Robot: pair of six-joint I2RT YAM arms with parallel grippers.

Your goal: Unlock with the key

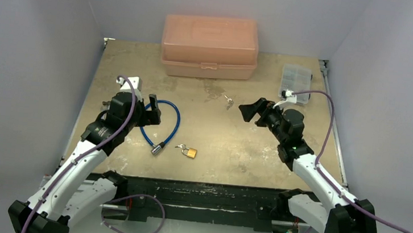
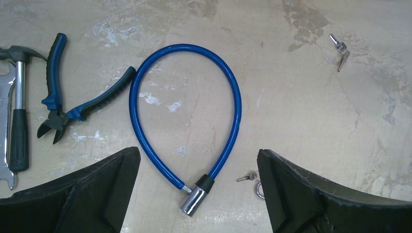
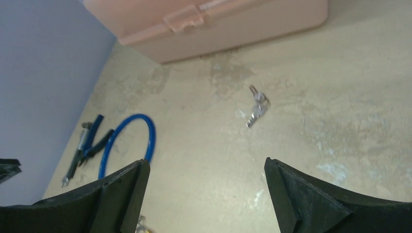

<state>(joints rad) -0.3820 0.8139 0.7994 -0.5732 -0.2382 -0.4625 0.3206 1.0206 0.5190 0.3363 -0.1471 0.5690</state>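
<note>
The key (image 1: 228, 101) lies flat on the table (image 1: 257, 155), a little right of the middle. It is on the near side of the pink plastic box (image 1: 210, 45) and just left of the right gripper (image 1: 252, 110). That gripper has its two fingers spread wide with nothing between them, and it points toward the key. The left gripper (image 1: 152, 110) is wide apart too, holds nothing, and hangs over the blue cable lock (image 2: 237, 111). I think the key is very light, thin, hard and slick. It looks like it could slide or spin away if a finger bumps it. It lies so flat that the best place to pinch may be the fat head end by the ring, which leaves the thin blade free to go into a lock. The little brass padlock (image 1: 190, 152) sits well apart from the key, nearer and to the left, beside the cable lock's shiny end. Another small silver key (image 2: 248, 176) lies next to it. The pink box has its lid shut, so I cannot see inside. A small clear case (image 1: 295, 81) sits at the far right, and what is in it is too small to tell.
</note>
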